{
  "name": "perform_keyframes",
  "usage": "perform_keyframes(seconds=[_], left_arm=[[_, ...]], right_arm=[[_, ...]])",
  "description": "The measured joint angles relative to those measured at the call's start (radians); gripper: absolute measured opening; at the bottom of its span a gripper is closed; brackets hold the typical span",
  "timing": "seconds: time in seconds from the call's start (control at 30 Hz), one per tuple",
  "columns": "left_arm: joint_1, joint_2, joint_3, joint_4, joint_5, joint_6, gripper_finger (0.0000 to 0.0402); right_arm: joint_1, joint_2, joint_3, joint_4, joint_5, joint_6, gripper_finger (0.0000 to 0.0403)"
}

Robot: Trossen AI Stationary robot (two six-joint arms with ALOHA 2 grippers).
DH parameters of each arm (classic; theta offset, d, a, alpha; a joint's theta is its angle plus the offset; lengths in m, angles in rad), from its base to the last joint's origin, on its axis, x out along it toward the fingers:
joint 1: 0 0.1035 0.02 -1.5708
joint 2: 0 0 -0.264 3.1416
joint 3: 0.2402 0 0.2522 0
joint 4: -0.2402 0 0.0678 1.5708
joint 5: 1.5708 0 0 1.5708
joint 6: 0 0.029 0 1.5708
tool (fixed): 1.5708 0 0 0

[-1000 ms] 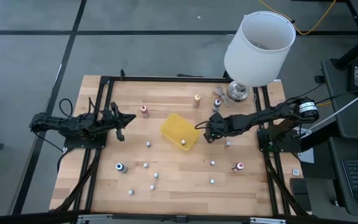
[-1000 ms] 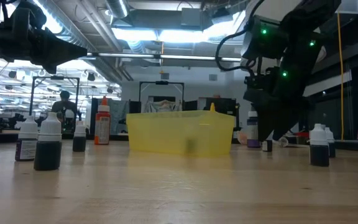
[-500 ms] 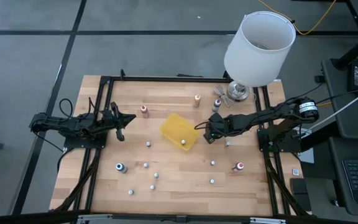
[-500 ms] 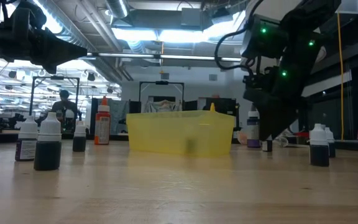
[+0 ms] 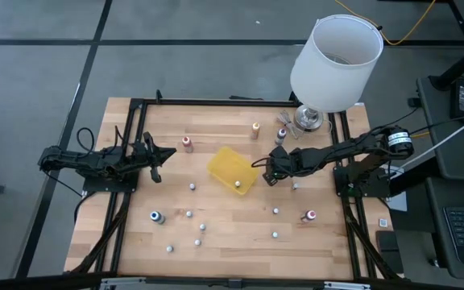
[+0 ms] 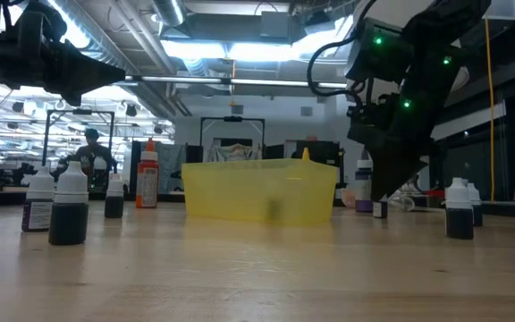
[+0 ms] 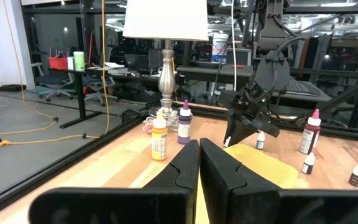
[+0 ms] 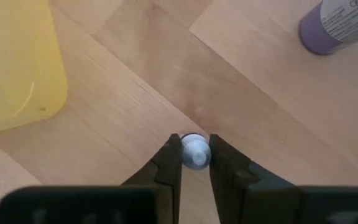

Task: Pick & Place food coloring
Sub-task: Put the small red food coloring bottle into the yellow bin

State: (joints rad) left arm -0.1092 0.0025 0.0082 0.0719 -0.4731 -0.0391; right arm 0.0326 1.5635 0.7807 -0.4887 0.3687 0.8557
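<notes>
right gripper [image 8: 195, 155] | now clamped on white-capped bottle [image 8: 194, 149] | was open

Yellow tray [image 5: 233, 169] mid-table; white lamp [image 5: 332, 64] beyond.

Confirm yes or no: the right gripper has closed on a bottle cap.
Yes: the right gripper has its fingers pinching a whitish bottle cap above the wooden table.

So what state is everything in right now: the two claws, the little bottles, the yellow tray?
right gripper: shut on a small white-capped bottle, just beside the tray
left gripper: shut, empty, waiting at the table's left side
yellow tray: resting on the table, one bottle inside
orange-capped bottle: upright
red-capped bottle: upright
lamp: upright at the table's back edge
</notes>
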Motion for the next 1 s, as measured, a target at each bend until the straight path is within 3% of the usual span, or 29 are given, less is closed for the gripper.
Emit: perform_keyframes(seconds=[0.2,0.47,0.73,1.0], left_arm=[[0.0,0.0,0.0,0.0,0.0,0.0,0.0012],[0.0,0.0,0.0,0.0,0.0,0.0,0.0009],[0.0,0.0,0.0,0.0,0.001,0.0,0.0012],[0.0,0.0,0.0,0.0,0.001,0.0,0.0009]], right_arm=[[0.0,-0.012,0.01,-0.018,-0.034,-0.012,0.008],[0.0,-0.055,0.093,-0.17,-0.056,-0.136,0.0063],[0.0,-0.06,0.254,-0.346,-0.084,-0.309,0.0073],[0.006,-0.037,0.459,-0.409,-0.086,-0.432,0.007]])
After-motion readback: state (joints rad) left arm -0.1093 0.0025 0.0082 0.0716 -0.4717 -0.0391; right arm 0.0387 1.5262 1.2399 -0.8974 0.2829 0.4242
